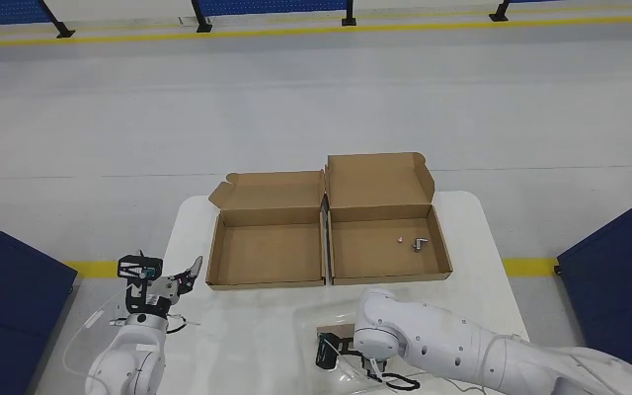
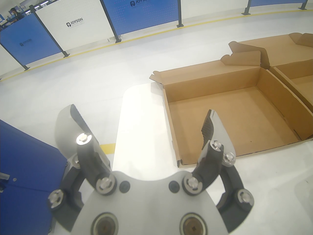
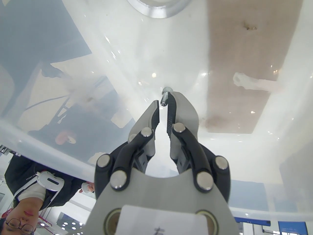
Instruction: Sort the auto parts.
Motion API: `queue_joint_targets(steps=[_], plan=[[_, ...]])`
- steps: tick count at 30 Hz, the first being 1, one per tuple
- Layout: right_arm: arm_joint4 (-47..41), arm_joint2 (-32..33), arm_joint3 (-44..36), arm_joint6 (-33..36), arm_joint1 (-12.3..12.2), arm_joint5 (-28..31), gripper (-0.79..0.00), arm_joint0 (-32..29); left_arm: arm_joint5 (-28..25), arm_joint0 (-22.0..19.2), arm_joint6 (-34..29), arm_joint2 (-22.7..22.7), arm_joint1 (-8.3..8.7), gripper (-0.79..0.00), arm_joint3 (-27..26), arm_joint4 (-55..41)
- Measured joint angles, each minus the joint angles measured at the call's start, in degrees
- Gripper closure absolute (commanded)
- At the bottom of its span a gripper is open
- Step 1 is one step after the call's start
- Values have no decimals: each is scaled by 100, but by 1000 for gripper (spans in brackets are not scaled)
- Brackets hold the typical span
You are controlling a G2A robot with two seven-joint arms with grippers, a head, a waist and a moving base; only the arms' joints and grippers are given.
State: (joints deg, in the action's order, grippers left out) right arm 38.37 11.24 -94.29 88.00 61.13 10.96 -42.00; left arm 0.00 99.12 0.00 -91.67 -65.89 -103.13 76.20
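Auto parts go to the two open cardboard boxes from the clear tub; the left gripper hangs with jaws spread beside the left box, and the right gripper, down in the tub, pinches a small screw by its threads, so lift slowly and straight.

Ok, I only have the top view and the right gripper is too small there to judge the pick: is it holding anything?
Observer: Yes, the right gripper is shut on a small screw, pinched at the fingertips.
Operator: How does the screw sit?
Observer: In line with the fingers, head pointing away from the wrist.
Operator: Anything else near it?
Observer: One pale, elongated part, blurred, lies apart from the gripper over a brown patch.
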Motion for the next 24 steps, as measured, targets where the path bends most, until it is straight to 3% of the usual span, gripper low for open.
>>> queue_joint_targets(steps=[5,13,24], plan=[[-10,35,-149,0,-62,-119,0,116,0,0,0,0,0,-785,0,0],[-484,179,-787,0,-523,-438,0,400,0,0,0,0,0,-785,0,0],[-540,219,-765,-72,-533,-422,0,364,0,0,0,0,0,-785,0,0]])
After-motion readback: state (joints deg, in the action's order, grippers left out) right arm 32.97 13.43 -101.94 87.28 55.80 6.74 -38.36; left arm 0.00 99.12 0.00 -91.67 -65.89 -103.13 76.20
